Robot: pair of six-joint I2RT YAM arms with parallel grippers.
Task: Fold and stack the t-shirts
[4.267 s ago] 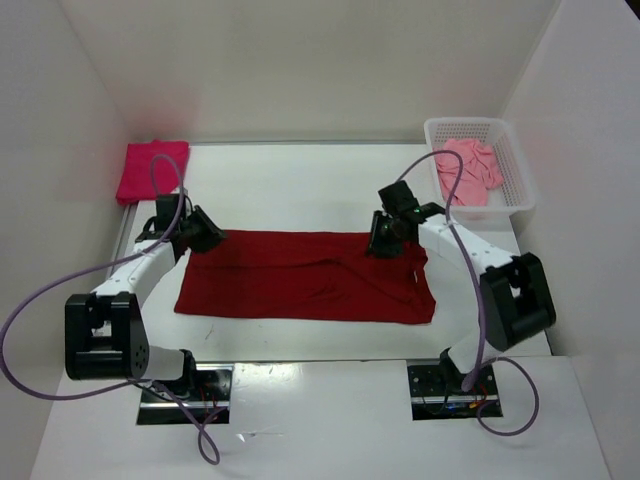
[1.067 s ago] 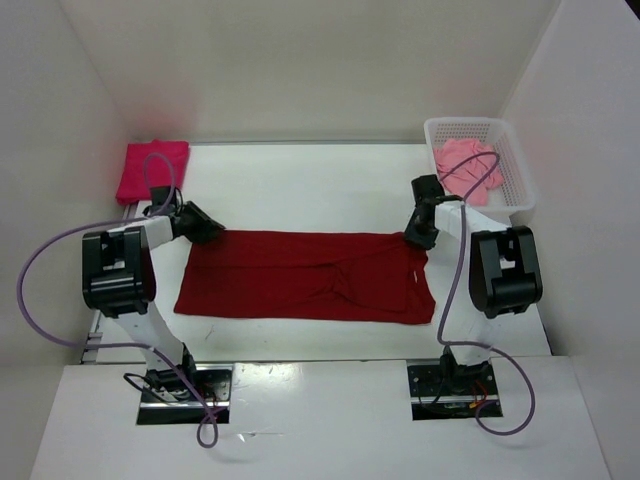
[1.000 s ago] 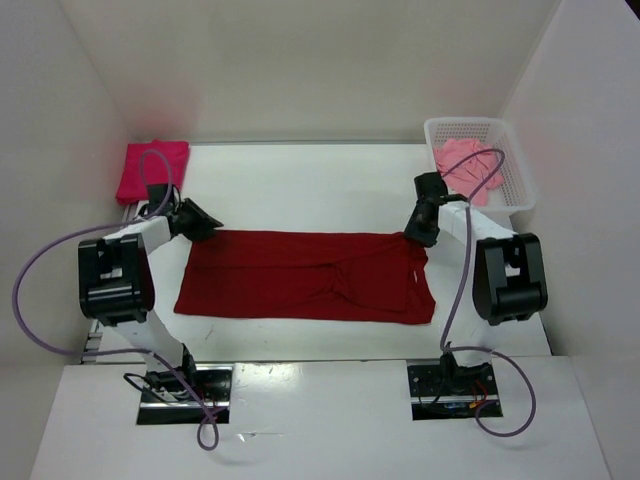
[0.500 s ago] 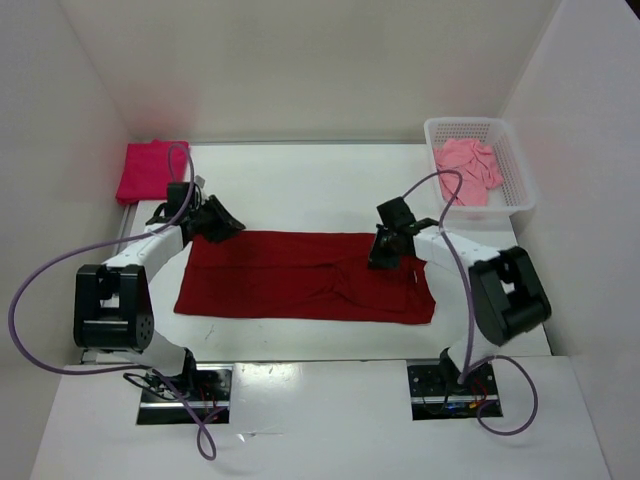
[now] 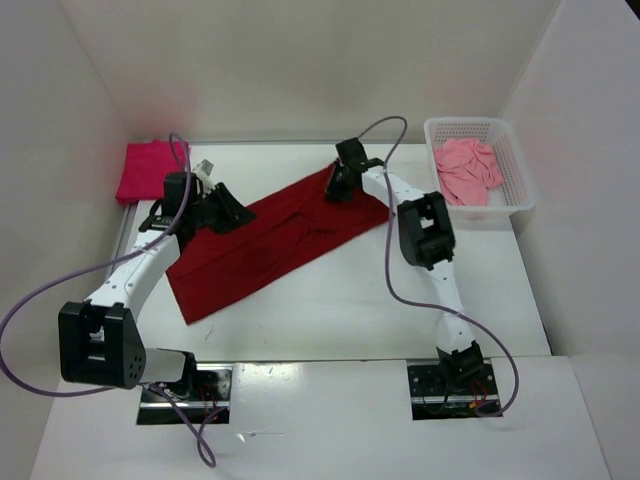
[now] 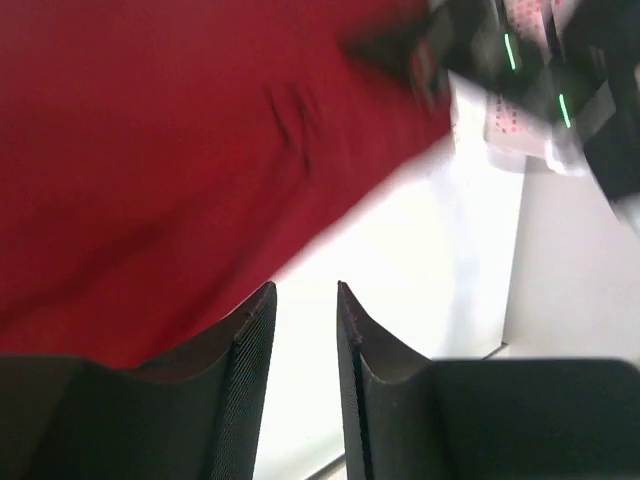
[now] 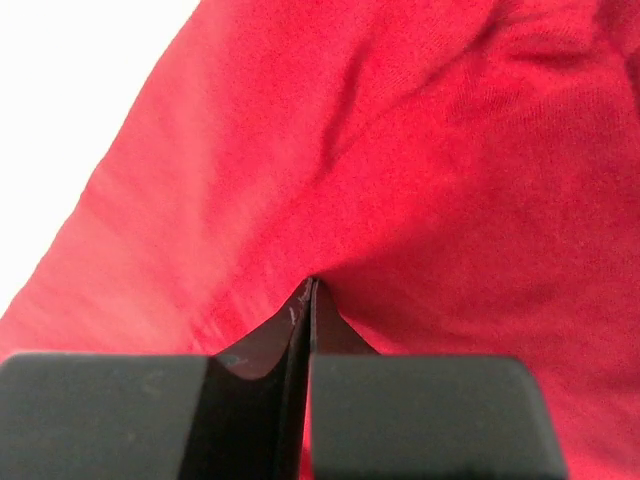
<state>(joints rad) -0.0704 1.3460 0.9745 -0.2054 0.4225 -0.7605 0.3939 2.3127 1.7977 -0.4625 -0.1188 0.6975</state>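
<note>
Dark red shirt (image 5: 260, 245) was laid diagonally on the tabletop (image 5: 400, 300), 7 to 1 o'clock. Right end effector (image 5: 338, 186) was pinched on its 1 o'clock end. Left end effector (image 5: 228, 212) was slightly spread, with nothing seen between. Risk judged: a one-sided pull bunching the cloth, or the thin pinch slipping.

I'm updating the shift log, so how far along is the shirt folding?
Done: the magenta shirt looks folded at the far left corner. In hand: the right gripper pinches the dark red shirt, which is spread out diagonally; the left gripper is open at its edge. Left: the salmon shirt sits crumpled in the basket.
</note>
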